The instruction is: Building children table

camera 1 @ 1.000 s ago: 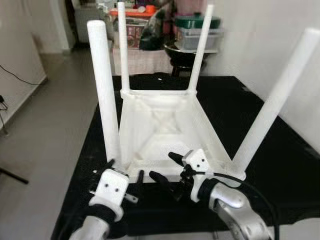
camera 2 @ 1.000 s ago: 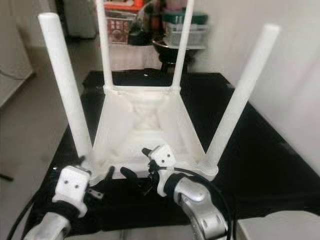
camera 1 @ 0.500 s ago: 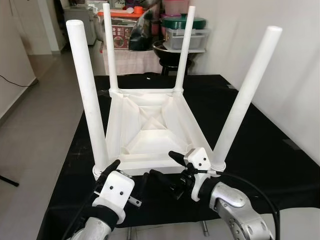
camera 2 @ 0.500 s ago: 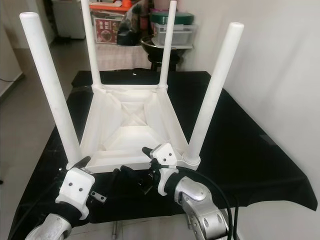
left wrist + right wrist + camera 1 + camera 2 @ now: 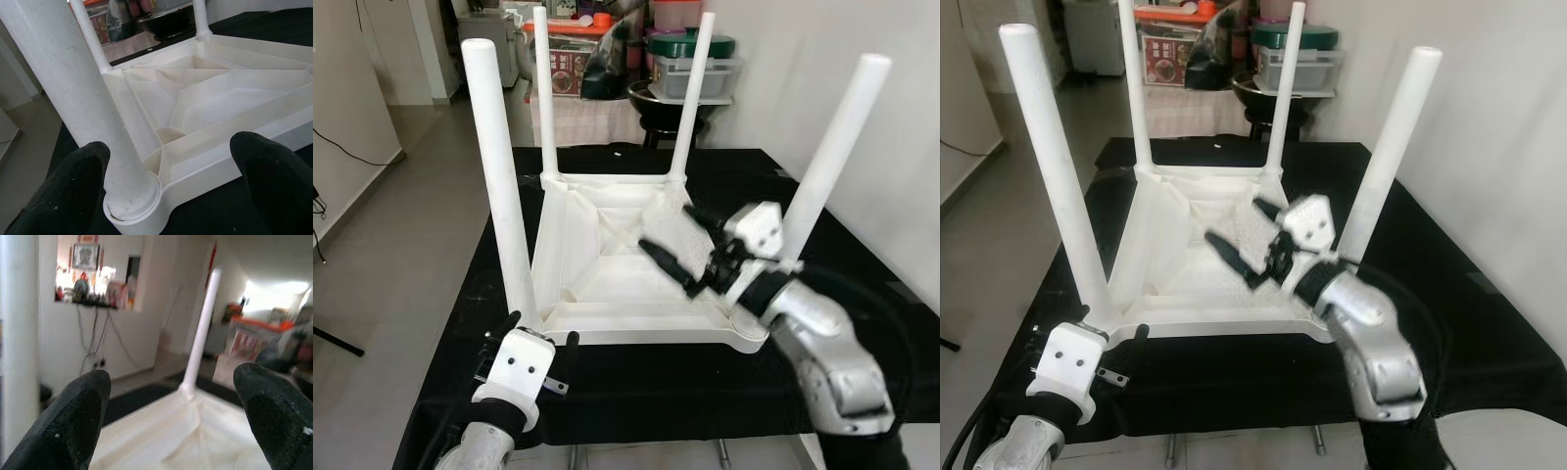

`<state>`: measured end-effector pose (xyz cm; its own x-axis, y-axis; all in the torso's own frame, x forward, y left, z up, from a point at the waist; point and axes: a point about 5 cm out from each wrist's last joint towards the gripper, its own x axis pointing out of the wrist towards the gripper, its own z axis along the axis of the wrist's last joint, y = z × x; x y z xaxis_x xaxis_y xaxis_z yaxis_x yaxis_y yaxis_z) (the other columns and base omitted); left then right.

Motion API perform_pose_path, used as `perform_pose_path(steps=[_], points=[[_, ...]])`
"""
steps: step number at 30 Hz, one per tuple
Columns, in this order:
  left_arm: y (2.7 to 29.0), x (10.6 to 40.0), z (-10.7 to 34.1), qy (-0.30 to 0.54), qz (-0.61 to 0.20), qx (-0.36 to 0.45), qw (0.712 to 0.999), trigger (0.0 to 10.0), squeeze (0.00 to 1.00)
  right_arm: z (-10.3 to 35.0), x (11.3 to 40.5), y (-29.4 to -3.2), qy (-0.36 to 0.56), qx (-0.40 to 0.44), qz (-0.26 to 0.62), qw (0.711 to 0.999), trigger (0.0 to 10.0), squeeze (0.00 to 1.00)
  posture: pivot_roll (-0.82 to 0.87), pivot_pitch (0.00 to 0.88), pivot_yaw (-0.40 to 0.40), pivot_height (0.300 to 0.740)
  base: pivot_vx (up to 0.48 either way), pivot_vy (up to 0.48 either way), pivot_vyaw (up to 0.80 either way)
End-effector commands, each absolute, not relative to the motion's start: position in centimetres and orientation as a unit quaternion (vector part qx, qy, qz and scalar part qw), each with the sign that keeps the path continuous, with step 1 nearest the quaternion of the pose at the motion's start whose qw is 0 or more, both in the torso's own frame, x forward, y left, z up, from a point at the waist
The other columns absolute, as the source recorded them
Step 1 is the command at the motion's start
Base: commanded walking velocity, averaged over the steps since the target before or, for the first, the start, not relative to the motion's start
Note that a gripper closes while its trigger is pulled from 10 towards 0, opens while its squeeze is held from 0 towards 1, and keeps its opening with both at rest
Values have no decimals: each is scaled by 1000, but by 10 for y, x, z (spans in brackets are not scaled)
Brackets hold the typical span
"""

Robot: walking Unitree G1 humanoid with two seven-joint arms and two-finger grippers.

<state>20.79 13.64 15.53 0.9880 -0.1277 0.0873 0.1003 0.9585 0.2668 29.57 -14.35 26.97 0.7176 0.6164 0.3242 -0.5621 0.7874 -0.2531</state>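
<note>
Lying upside down, white table (image 5: 626, 264) legs up.

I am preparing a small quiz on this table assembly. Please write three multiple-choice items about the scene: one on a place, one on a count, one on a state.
1. Where is the right gripper?
A. raised over the upturned white table
B. on the floor
C. behind the far legs

2. How many legs stand on the table?
A. two
B. three
C. four

3. How are the left gripper fingers?
A. shut on a leg
B. open, by the near left leg
C. shut, empty

Answers: 1 A, it hangs above the underside. 2 C, four white legs point up. 3 B, its fingers stand apart beside the leg's base.
</note>
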Motion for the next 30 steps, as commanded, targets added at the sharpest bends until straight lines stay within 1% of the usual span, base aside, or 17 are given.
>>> perform_pose_path(steps=[1,2,4,6,8,11,13,15,16,20,23,25,26,27,29,30], points=[[138,207,153,-43,-58,126,989,10000,0,287,292,-151,-236,-76,305,920,10000,0,24,36,-59,740,0,0,0],[138,207,153,-46,-62,123,989,10000,0,317,287,-161,-290,-106,281,909,10000,0,24,37,-58,740,0,0,0],[138,207,154,-47,-63,123,989,10000,0,324,285,-163,-303,-116,274,905,10000,0,24,37,-58,740,0,0,0],[143,210,156,-54,-59,130,988,10000,0,349,276,-168,-350,-191,243,884,10000,0,11,39,-52,740,0,0,0],[148,214,159,-62,-52,131,988,10000,0,369,268,-172,-384,-224,212,870,10000,0,6,39,-48,740,0,0,0],[151,216,161,-67,-46,129,988,10000,0,381,263,-175,-405,-228,188,865,10000,0,1,39,-42,740,0,0,0],[153,219,162,-71,-44,127,988,10000,0,388,260,-178,-418,-248,164,858,10000,0,-6,35,-37,740,0,0,0],[153,221,162,-74,-46,127,988,10000,0,399,256,-182,-437,-277,135,845,10000,0,-14,31,-28,740,0,0,0],[153,221,162,-74,-46,127,988,10000,0,399,256,-182,-437,-277,135,845,10000,0,-14,31,-28,740,0,0,0],[153,223,161,-75,-47,130,988,10000,0,424,249,-198,-472,-298,58,828,10000,0,-19,25,-21,740,0,0,0],[153,224,161,-75,-47,130,988,10000,0,428,248,-201,-477,-299,45,825,10000,0,-19,25,-21,740,0,0,0],[155,225,161,-77,-43,130,988,10000,0,424,258,-215,-444,-277,10,852,10000,0,-19,22,-28,740,0,0,0],[156,225,161,-78,-41,129,988,10000,0,410,270,-219,-401,-250,19,881,10000,0,-18,20,-32,740,0,0,0],[156,225,161,-78,-41,129,988,10000,0,410,270,-219,-401,-250,19,881,10000,0,-18,20,-32,740,0,0,0],[157,226,161,-79,-38,129,988,10000,0,381,285,-216,-328,-208,54,920,10000,0,-14,21,-36,740,0,0,0],[157,226,161,-79,-38,129,988,10000,0,381,285,-216,-328,-208,54,920,10000,0,-14,21,-36,740,0,0,0]])
